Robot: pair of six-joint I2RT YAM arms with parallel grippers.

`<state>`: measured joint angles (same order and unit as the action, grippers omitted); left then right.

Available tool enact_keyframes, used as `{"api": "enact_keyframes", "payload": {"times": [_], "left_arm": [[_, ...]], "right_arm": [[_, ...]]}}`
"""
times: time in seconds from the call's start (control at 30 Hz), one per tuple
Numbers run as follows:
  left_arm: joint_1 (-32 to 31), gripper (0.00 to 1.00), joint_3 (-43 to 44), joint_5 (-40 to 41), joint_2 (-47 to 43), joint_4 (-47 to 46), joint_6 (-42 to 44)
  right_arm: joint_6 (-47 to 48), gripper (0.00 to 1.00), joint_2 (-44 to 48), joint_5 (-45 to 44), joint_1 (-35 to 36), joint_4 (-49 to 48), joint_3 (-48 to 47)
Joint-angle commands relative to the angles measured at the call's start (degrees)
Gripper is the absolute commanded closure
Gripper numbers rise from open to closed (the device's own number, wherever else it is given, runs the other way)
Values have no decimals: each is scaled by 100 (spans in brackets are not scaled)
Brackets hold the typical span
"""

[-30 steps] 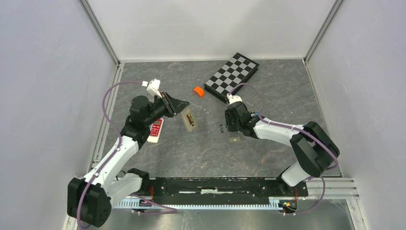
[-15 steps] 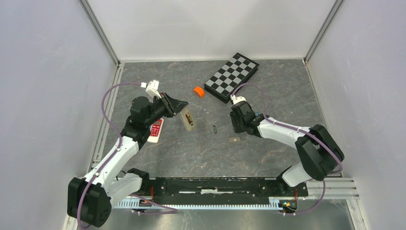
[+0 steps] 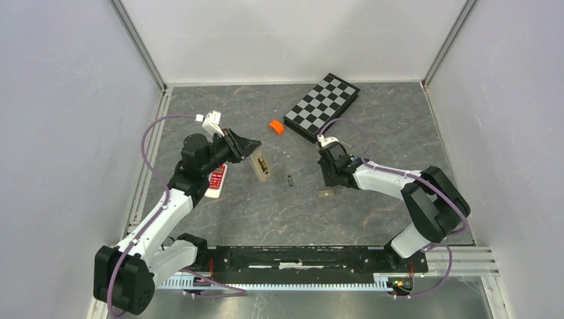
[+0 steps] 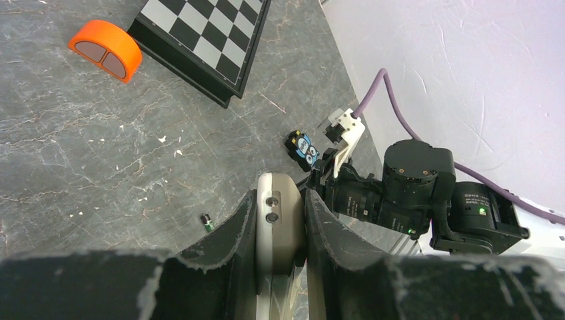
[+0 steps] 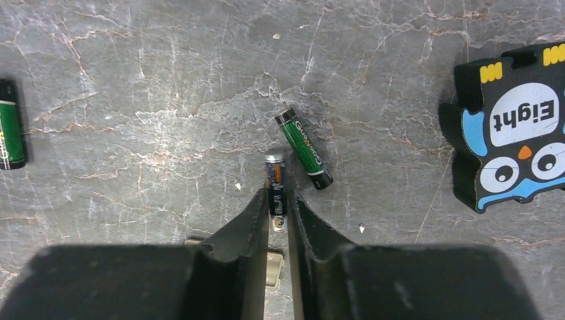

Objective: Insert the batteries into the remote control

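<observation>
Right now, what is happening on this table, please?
The left pincer holds a pale remote control up. The right pincer is closed on one dark battery. A green battery lies loose beside it, and a second green battery lies farther off.

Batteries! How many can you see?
3. A dark battery sits between the jaws of the right gripper, a green battery lies beside it, and a second green battery is at the right wrist view's left edge. More may be hidden.

Grey stone table (image 3: 279,216), chessboard (image 3: 322,106), orange roll (image 3: 276,126), batteries (image 5: 304,149)
</observation>
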<state>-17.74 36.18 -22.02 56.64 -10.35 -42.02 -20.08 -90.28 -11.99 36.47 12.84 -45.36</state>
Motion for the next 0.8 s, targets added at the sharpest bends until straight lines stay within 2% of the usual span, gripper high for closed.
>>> {"api": "enact_keyframes", "payload": {"times": [0.0,0.1,0.23,0.47,0.63,0.77], "left_arm": [[7,98,24,119,-72,-169,180],[8,98,32,128,-87,-169,185],[15,98,40,153,-103,-161,176],[7,98,-9,134,-70,-239,66],[7,98,-77,-100,95,-685,-192],[7,98,-157,-549,364,-1479,-558]], "right_arm": [[100,86,-124,-121,-8,-40,-44],[275,100,75,-237,-1,-318,101],[606,100,590,251,-2,-1010,366],[980,100,1857,2311,43,-2863,967],[1127,100,2736,3324,130,-3823,1202],[1050,100,3133,4280,139,-4731,1438]]}}
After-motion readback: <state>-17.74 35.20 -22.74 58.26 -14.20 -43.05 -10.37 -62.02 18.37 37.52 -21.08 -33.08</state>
